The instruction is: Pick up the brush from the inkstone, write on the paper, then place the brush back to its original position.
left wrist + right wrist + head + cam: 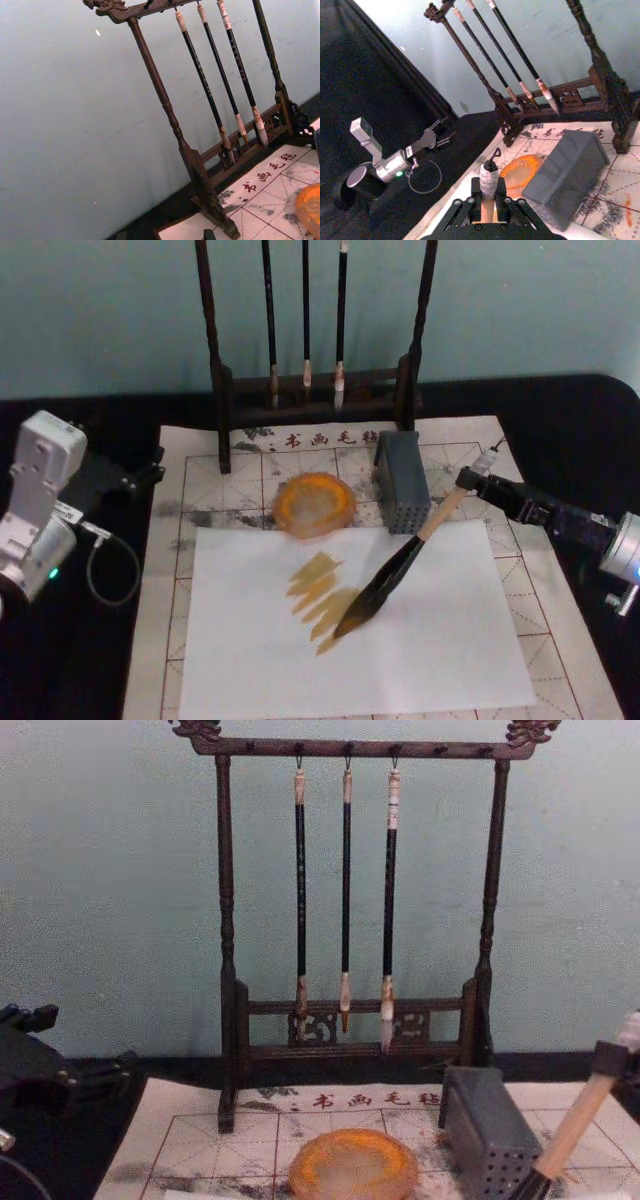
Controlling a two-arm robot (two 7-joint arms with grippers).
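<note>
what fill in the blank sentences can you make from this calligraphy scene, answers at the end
The right gripper holds the brush near the wrapped end of its pale wooden ____.
The inkstone sits to the ____ of the grey block.
____ thin brushes hang from the stand.
The left gripper is parked over the ____ tabletop.
Missing words: handle, left, three, black.

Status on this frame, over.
Right gripper shut on brush top end. Left gripper parked left of paper. Bristles on white sheet, strokes laid. Grey block close beside handle.
</note>
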